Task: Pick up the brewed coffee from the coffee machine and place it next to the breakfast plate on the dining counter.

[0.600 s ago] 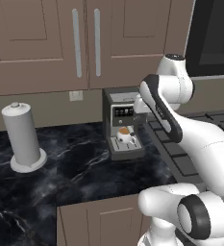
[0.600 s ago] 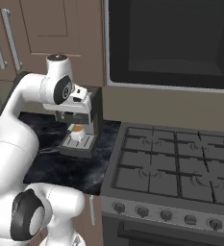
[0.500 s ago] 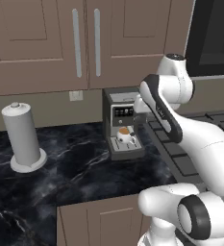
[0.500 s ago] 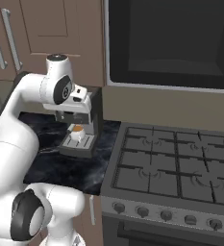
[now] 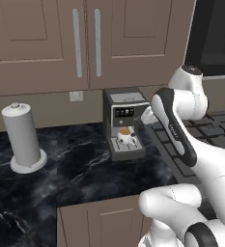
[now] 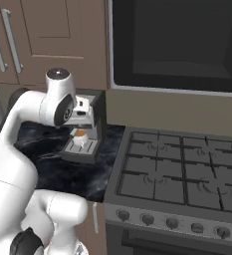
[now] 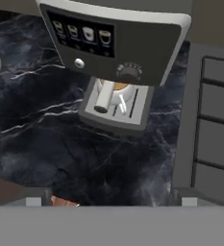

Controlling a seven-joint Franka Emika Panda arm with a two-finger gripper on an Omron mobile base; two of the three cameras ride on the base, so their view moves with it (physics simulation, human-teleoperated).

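1. You see the brewed coffee on the coffee machine drip tray.
2. The paper towel roll stands at its 9 o'clock on the worktop; the stove is at 3.
3. The tool is open and empty.

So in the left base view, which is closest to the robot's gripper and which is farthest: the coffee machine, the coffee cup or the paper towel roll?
1. coffee machine, right beside the gripper, on its left.
2. coffee cup, lower down on the drip tray.
3. paper towel roll, far left on the counter.
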